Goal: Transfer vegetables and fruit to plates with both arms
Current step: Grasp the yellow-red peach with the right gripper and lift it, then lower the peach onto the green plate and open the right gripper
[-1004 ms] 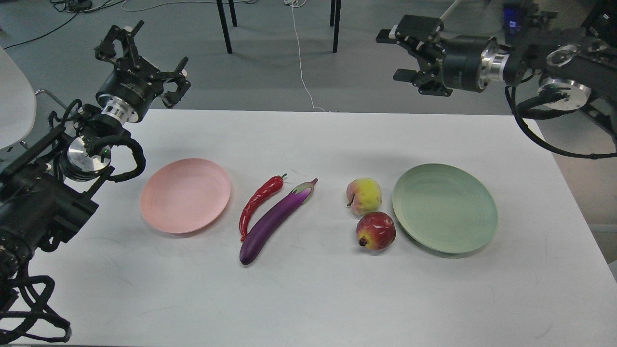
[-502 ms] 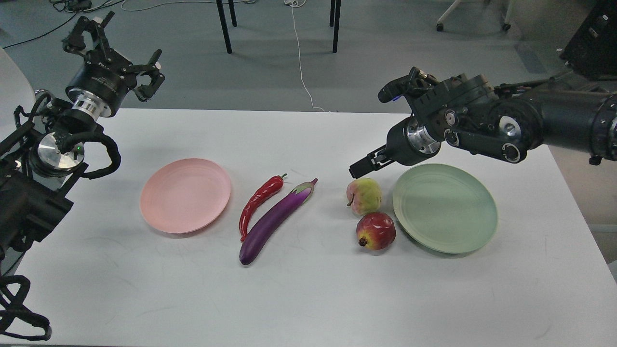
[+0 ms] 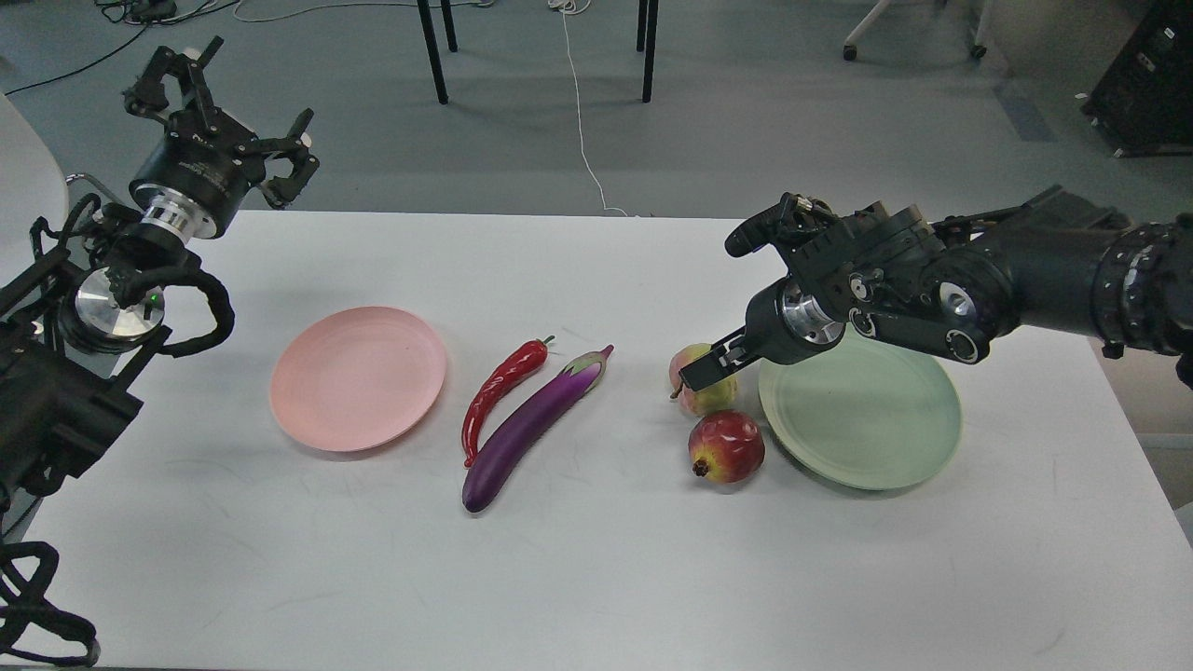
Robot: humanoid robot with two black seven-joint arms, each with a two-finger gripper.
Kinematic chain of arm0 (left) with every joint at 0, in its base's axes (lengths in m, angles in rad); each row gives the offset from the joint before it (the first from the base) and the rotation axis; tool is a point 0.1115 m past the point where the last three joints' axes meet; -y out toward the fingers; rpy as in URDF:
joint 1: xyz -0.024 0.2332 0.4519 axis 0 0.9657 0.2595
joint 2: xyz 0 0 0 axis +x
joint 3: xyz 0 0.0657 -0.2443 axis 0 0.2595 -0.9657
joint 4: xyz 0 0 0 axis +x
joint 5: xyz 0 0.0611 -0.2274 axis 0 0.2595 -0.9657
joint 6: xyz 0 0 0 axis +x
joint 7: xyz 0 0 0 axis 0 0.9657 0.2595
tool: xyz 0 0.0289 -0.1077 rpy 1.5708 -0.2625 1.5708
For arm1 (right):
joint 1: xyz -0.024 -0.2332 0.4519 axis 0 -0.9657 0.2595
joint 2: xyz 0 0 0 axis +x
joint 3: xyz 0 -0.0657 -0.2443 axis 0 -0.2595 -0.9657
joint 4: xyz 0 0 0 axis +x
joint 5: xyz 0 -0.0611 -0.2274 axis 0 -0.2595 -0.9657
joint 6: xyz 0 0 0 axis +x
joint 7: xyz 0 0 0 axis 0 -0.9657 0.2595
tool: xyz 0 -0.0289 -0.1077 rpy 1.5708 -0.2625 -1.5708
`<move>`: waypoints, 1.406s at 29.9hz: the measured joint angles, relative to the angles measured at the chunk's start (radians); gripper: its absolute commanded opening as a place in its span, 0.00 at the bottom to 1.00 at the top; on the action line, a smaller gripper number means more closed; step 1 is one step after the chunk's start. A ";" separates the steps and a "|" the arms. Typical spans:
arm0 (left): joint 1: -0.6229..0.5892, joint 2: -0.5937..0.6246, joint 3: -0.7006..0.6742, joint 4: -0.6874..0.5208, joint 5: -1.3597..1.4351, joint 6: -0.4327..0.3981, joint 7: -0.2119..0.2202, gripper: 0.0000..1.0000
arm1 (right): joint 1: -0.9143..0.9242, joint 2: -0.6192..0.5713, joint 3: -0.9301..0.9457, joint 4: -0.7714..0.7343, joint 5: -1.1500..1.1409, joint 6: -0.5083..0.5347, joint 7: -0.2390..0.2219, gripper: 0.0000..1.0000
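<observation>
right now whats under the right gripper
The peach sits under the right gripper, which covers its top middle. Whether the gripper touches it cannot be seen.

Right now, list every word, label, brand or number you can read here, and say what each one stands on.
None can be read.
Left gripper: faint pale lettering on its round black body, too small and blurred to read.
Plates, produce, table: no text shows.

Right tool (image 3: 706,370) over peach (image 3: 701,390) beside pomegranate (image 3: 727,446).
</observation>
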 measured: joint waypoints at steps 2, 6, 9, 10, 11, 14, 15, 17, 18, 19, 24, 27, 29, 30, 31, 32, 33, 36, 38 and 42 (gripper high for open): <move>0.000 0.000 0.000 0.000 0.000 0.001 0.000 0.99 | -0.018 0.014 0.000 -0.022 0.000 -0.007 0.000 0.82; 0.001 0.000 0.000 0.000 0.000 0.001 0.000 0.99 | -0.038 0.031 0.002 -0.039 0.001 -0.017 0.002 0.63; 0.002 0.001 0.000 0.000 0.000 0.001 0.002 0.99 | -0.037 0.034 0.002 -0.034 0.006 -0.018 0.007 0.54; 0.002 0.002 0.000 0.000 0.000 0.001 0.002 0.99 | -0.033 0.033 0.002 -0.030 0.006 -0.018 0.012 0.53; 0.002 0.004 0.000 0.000 0.000 0.001 0.002 0.99 | -0.028 0.030 0.002 -0.024 0.007 -0.018 0.016 0.53; 0.002 0.006 -0.001 0.000 0.000 0.001 0.002 0.99 | 0.007 -0.004 0.026 0.007 0.009 -0.018 0.027 0.53; 0.002 0.008 -0.001 0.000 0.000 0.001 0.002 0.99 | 0.021 -0.025 0.039 0.019 0.010 -0.018 0.028 0.53; 0.002 0.013 -0.002 0.000 0.000 0.001 0.002 0.99 | 0.052 -0.084 0.066 0.050 0.010 -0.018 0.029 0.53; 0.002 0.014 -0.002 0.000 0.000 0.001 0.002 0.99 | 0.065 -0.114 0.074 0.066 0.010 -0.018 0.029 0.53; 0.002 0.016 -0.002 0.000 0.000 0.001 0.002 0.99 | 0.074 -0.142 0.077 0.077 0.010 -0.017 0.029 0.53; 0.002 0.020 -0.002 0.000 0.000 -0.009 0.002 0.99 | 0.077 -0.320 0.075 0.138 -0.002 -0.014 0.021 0.53; 0.002 0.020 -0.002 0.000 0.000 -0.012 0.002 0.99 | 0.030 -0.406 0.073 0.157 -0.007 -0.015 0.017 0.53; 0.002 0.019 -0.002 0.000 0.000 -0.012 0.002 0.99 | -0.008 -0.437 0.073 0.160 -0.009 -0.017 0.017 0.54; 0.002 0.019 -0.002 0.000 0.000 -0.012 0.002 0.99 | -0.027 -0.448 0.074 0.159 -0.009 -0.019 0.017 0.53; 0.002 0.018 -0.002 -0.001 0.000 -0.013 0.002 0.99 | -0.042 -0.456 0.075 0.158 -0.010 -0.022 0.017 0.53; 0.002 0.018 -0.002 -0.004 0.000 -0.013 0.002 0.99 | -0.059 -0.462 0.076 0.157 -0.010 -0.028 0.017 0.54; 0.002 0.018 -0.001 -0.006 0.000 -0.013 0.002 0.99 | -0.074 -0.466 0.076 0.155 -0.011 -0.036 0.017 0.56; 0.002 0.018 0.000 -0.009 0.000 -0.013 0.003 0.99 | -0.112 -0.470 0.076 0.139 -0.019 -0.067 0.017 0.67; 0.002 0.018 0.000 -0.009 0.000 -0.013 0.004 0.99 | -0.124 -0.470 0.077 0.131 -0.022 -0.079 0.017 0.76; 0.002 0.024 0.000 -0.009 0.000 -0.013 0.006 0.99 | -0.129 -0.472 0.084 0.132 -0.021 -0.085 0.016 0.92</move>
